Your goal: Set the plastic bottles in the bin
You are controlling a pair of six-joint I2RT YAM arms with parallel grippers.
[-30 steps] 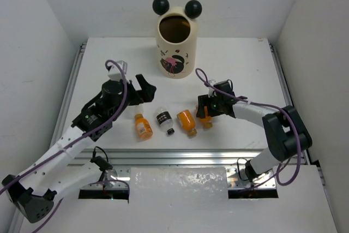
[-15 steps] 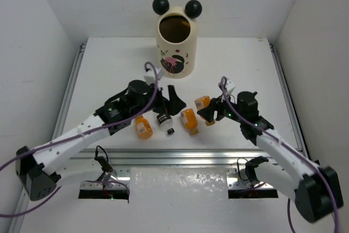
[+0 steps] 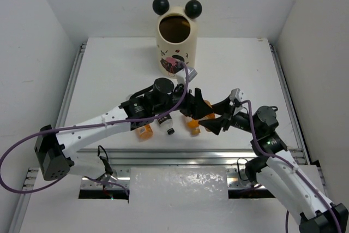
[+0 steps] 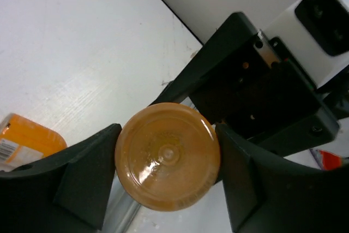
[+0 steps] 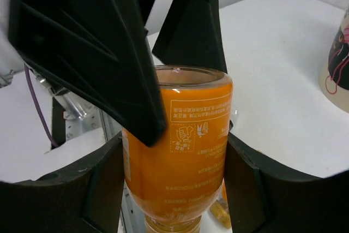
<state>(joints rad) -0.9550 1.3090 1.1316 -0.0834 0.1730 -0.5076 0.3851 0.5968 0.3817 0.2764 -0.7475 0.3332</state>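
Orange bottle: clamped by left gripper and right gripper, end-on to the left. Bin: about 12 o'clock, left arm nearer.

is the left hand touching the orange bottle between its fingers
Touching. In the left wrist view both fingers of the left hand press flat against the sides of the orange bottle.

No text can be read. The orange bottle bears a label of small white print, too fine to make out.
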